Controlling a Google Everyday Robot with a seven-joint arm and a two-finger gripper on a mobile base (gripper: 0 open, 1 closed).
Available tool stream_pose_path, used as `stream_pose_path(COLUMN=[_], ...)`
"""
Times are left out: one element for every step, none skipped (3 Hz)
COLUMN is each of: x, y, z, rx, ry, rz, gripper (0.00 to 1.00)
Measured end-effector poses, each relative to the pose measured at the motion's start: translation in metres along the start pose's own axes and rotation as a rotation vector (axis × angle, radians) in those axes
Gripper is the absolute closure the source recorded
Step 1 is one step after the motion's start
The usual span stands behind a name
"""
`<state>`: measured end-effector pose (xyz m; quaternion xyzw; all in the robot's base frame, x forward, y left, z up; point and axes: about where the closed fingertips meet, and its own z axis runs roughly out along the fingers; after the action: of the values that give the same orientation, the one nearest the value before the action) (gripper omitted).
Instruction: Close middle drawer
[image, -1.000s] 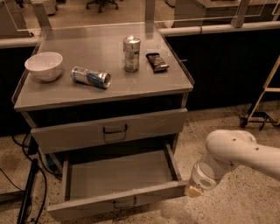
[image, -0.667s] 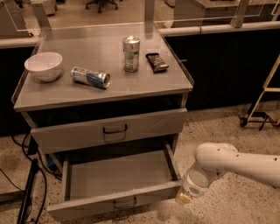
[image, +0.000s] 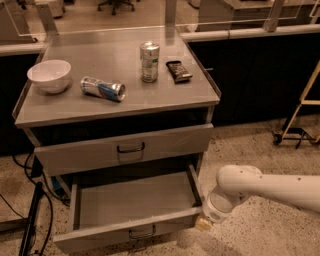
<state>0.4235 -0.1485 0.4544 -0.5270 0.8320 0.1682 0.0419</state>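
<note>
Standing pulled well out beneath the front edge of the grey metal worktop (image: 165, 102), the wide shallow grey metal middle drawer (image: 130, 202) had its flat front and small dark handle (image: 141, 233) facing forward. The white robot arm's gripper (image: 202, 223) sat low, right at the drawer's front right corner, below and forward of the worktop's front right corner; it was shut, but whether it held anything could not be told

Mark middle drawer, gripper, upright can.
middle drawer (image: 135, 200): camera view, bare drawer floor.
gripper (image: 203, 223): camera view, tip at the drawer's front right corner.
upright can (image: 149, 61): camera view, side wall.
</note>
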Motion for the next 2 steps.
stream_pose_path(x=[-0.012, -0.019], y=[-0.015, -0.03], z=[0.018, 0.033], rx=[0.009, 0.029], ry=[-0.007, 0.004], rz=[0.005, 0.012], gripper=[1.0, 1.0])
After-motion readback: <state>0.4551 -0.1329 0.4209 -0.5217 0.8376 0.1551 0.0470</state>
